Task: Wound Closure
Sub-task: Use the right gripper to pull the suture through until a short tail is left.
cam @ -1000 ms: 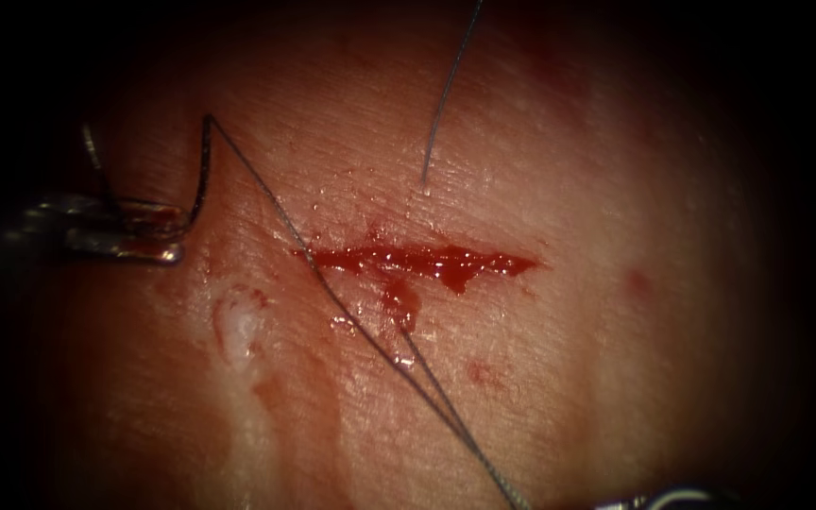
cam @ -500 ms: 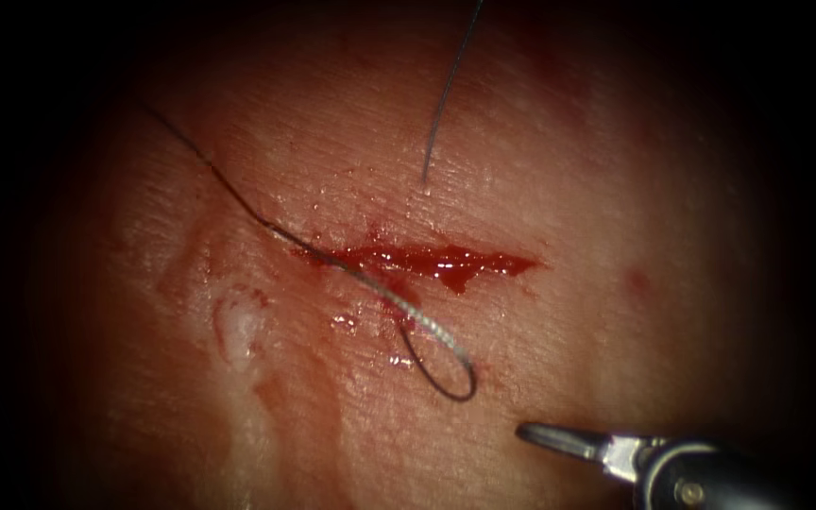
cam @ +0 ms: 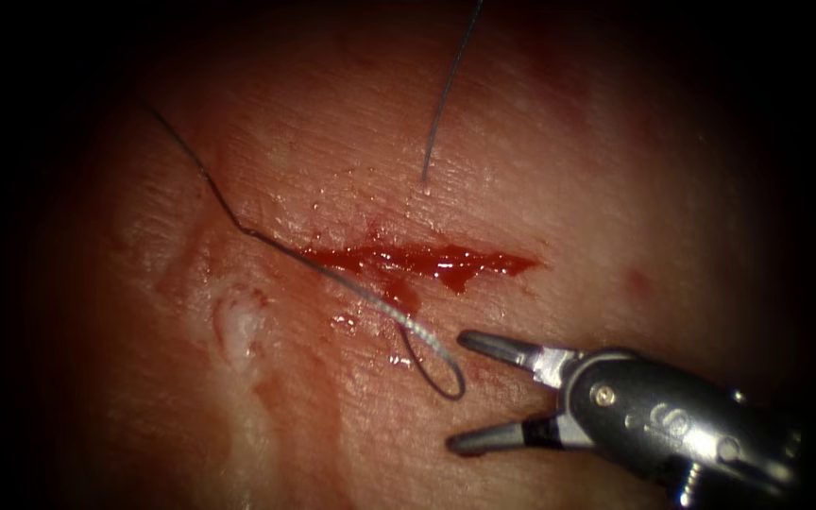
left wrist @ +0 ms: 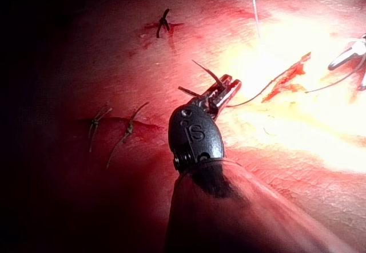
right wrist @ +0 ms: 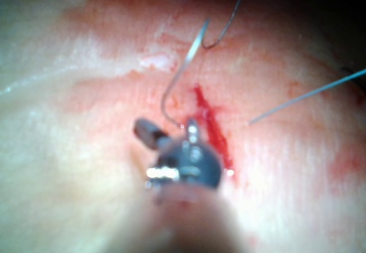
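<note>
The cut (cam: 427, 257) in the tissue (cam: 616, 189) lies open and holds red fluid. A dark thread (cam: 238, 227) runs from the upper left across the cut's left end and curls into a small loop (cam: 427, 335) just below it. My right tool (cam: 460, 392) sits beside that loop with its jaws open and holds nothing; the right wrist view shows the same tool (right wrist: 168, 128) at the loop (right wrist: 171, 93). My left tool (left wrist: 229, 88) is left of the cut, shut on the curved needle (left wrist: 207, 72), which is out of the tissue, with thread trailing toward the cut (left wrist: 289, 75).
A second, straight thread (cam: 446, 94) comes down from above and enters the tissue just above the cut. The left wrist view shows earlier knotted stitches (left wrist: 163, 24) (left wrist: 97, 121) on the tissue far from this cut. A pale patch (cam: 238, 326) lies lower left of the cut.
My left tool carried the needle leftward out of the endoscope view. The taut thread went slack into a loop. My right tool came in from the lower right and opened its jaws by the loop.
</note>
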### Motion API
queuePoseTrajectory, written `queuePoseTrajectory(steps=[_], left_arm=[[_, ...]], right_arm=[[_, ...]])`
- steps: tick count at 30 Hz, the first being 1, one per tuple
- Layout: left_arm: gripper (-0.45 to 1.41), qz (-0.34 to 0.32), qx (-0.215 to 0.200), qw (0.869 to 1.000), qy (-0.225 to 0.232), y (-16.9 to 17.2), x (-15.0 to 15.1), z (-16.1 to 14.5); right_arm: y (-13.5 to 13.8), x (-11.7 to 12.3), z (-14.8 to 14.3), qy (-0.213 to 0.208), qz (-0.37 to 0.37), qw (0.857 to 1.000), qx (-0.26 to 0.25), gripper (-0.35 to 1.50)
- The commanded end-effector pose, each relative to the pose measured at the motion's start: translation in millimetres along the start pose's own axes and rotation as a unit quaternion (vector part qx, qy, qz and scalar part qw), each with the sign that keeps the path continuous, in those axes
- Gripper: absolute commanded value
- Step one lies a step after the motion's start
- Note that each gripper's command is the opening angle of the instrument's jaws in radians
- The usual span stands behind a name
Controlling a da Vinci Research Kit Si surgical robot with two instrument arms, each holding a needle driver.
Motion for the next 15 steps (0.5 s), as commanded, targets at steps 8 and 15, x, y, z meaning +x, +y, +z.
queuePoseTrajectory(steps=[8, 15], left_arm=[[-0.45, 0.004, -0.007, 1.000, 0.007, 0.1, -1.5, 2.1], [-0.45, 0.002, -0.011, 1.000, 0.009, 0.4, -1.8, 2.2]], right_arm=[[0.8, -1.6, 7.1, -0.009, -0.009, 1.000, -0.012, 0.72], [0.4, -1.9, 5.7, -0.013, -0.013, 1.000, 0.020, -0.35]])
